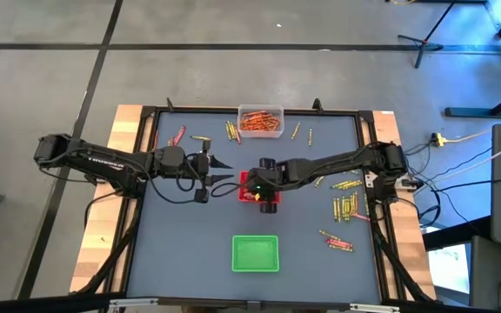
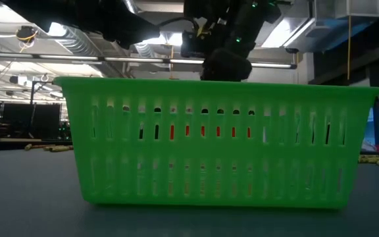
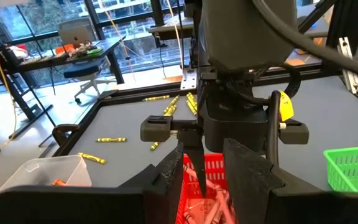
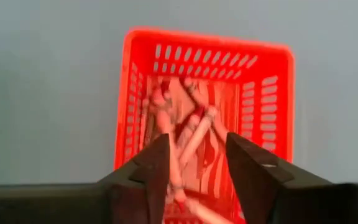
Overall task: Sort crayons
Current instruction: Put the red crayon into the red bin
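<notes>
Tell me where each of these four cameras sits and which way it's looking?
High: overhead, straight down; both arms, right hand above the red tray.
Low: tabletop height, level across; green tray fills it, an arm above.
Left wrist: on the left arm; its own fingers, right arm beyond.
Right wrist: looking down between open fingers into the red tray of crayons.
Shared: both wrist views show the red tray.

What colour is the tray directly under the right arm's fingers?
Red: the slotted tray, with crayons inside, shows best in the right wrist view.
</notes>
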You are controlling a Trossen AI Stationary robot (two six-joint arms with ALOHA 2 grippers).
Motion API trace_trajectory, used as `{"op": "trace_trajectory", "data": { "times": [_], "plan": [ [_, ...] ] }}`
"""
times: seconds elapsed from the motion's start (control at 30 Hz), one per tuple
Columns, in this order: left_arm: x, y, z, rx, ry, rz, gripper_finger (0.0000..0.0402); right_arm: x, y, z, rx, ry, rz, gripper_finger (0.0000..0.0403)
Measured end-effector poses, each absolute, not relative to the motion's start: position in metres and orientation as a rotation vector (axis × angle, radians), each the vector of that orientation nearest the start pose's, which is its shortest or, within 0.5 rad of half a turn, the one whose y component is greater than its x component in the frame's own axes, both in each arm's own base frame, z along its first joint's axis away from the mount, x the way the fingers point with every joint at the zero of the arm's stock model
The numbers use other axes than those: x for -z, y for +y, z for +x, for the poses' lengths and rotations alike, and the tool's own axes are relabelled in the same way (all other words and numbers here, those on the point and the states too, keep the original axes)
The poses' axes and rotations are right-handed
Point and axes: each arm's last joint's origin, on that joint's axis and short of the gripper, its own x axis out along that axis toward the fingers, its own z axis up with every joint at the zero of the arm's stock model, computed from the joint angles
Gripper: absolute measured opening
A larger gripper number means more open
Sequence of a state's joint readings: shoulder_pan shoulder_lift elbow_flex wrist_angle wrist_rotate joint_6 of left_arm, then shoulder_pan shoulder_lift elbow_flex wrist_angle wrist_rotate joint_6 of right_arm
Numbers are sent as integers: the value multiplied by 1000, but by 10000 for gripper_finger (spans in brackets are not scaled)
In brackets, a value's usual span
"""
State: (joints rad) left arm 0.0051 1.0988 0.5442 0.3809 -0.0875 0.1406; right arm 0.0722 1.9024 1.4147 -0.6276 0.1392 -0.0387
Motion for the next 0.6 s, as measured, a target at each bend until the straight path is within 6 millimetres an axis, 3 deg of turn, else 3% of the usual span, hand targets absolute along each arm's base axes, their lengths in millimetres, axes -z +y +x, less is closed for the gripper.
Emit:
{"op": "trace_trajectory", "data": {
  "times": [0.1, 0.23, 0.47, 0.6],
  "plan": [
    [-244, 4, 235, -80, 180, 148, 99, -213, 27, 383, 31, 1142, -145, 170],
    [-244, 4, 235, -80, 181, 148, 99, -240, 36, 362, 42, 1159, -121, 170],
    [-244, 4, 235, -80, 182, 147, 99, -285, 62, 313, 52, 1190, -88, 166],
    [-244, 4, 235, -80, 183, 147, 99, -296, 71, 284, 113, 1188, -63, 166]
  ]
}}
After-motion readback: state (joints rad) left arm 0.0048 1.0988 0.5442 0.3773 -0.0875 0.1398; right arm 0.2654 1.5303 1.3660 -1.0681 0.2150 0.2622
